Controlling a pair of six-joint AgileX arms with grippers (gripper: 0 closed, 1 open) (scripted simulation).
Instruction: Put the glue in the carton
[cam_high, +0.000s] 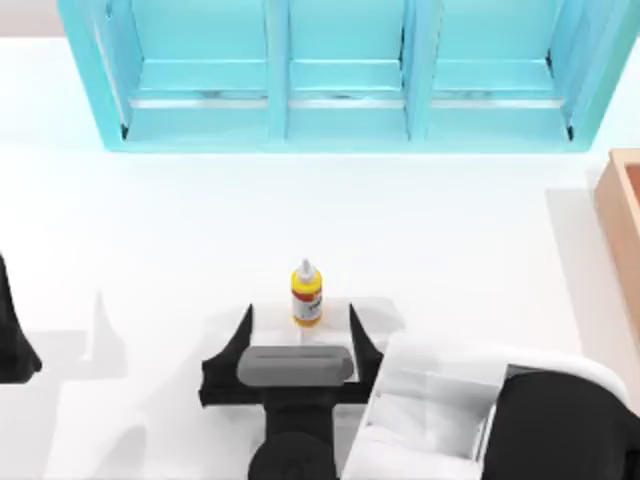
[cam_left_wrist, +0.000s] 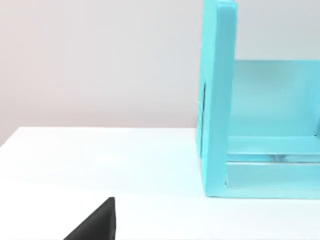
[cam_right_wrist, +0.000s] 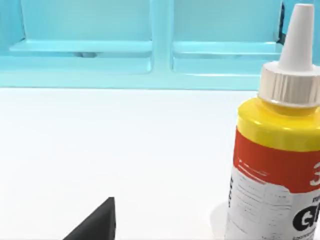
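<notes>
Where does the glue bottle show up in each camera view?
Top view: the glue stands upright at the table's middle, between the right gripper's open fingers.
Left wrist view: not in it.
Right wrist view: glue close up.
Shared landmark: the turquoise cabinet.

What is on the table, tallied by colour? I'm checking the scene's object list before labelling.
Yellow, red and white: 1, the glue, standing upright between the open fingers of the right gripper
Turquoise: 1, the cabinet along the far edge
Tan: 1, the carton at the table's right edge
Total: 3
</notes>
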